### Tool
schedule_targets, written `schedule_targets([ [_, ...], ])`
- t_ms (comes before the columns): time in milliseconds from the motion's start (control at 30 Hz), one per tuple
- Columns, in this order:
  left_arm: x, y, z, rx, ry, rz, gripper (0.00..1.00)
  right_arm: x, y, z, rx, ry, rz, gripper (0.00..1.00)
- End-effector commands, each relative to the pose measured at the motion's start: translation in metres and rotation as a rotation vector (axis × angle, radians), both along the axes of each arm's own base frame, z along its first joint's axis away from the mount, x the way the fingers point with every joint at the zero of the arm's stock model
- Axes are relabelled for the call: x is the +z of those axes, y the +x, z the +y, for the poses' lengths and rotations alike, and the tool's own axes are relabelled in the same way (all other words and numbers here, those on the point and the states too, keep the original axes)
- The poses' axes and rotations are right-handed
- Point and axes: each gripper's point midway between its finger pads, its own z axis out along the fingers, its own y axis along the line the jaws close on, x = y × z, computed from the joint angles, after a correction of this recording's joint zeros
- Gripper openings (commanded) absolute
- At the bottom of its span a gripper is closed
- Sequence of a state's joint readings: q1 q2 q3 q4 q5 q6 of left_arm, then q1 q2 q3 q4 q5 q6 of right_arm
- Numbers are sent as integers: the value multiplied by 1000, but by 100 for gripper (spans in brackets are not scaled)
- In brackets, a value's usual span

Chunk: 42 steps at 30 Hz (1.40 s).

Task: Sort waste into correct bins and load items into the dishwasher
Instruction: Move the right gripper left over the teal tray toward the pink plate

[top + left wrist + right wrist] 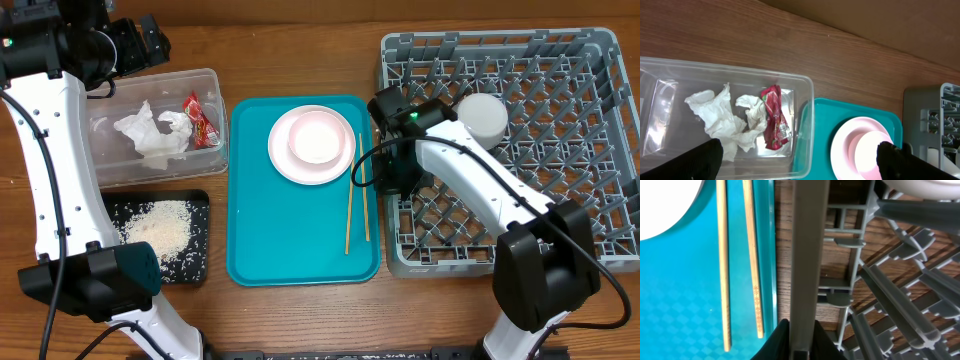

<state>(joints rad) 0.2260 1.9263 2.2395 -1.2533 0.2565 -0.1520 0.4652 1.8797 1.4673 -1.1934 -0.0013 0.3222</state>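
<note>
My right gripper (802, 340) is shut on the left rim bar (807, 255) of the grey dishwasher rack (440, 262), one black finger on each side of it. A grey-white bowl (482, 117) sits upside down in the rack. Two chopsticks (723, 265) lie on the teal tray (290, 230), beside the pink bowl (315, 137) on the pink plate (285, 150). My left gripper (800, 162) hangs open and empty above the clear tub (215, 85), which holds crumpled napkins (720, 120) and a red wrapper (774, 117).
A black tray (200, 200) with rice scraps (160, 228) lies in front of the clear tub at the left. The teal tray lies between the bins and the rack, its right edge close to the rack's left wall.
</note>
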Motion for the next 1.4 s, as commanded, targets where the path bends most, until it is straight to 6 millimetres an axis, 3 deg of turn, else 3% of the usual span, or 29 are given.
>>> schedule_targets([
  [0, 6, 0, -1, 6, 2, -13, 100, 0, -14, 29, 75, 55, 19, 12],
  [467, 6, 0, -1, 6, 2, -13, 100, -1, -17, 27, 96, 10, 9, 14],
  [533, 6, 0, -1, 6, 2, -13, 100, -1, -15, 24, 94, -8, 1, 18],
  [667, 6, 0, -1, 6, 2, -13, 100, 0, -15, 21, 96, -23, -1, 39],
  [733, 6, 0, -1, 6, 2, -13, 100, 3, -13, 20, 100, -30, -6, 40],
  [900, 6, 0, -1, 6, 2, -13, 100, 28, 4, 18, 86, -43, -63, 45],
  [1100, 6, 0, -1, 6, 2, -13, 100, 79, 34, 14, 44, -34, -176, 48],
  [1267, 6, 0, -1, 6, 2, -13, 100, 105, 40, 51, 67, 154, -203, 55],
  [1367, 6, 0, -1, 6, 2, -13, 100, 110, 41, 77, 94, 280, -205, 75],
])
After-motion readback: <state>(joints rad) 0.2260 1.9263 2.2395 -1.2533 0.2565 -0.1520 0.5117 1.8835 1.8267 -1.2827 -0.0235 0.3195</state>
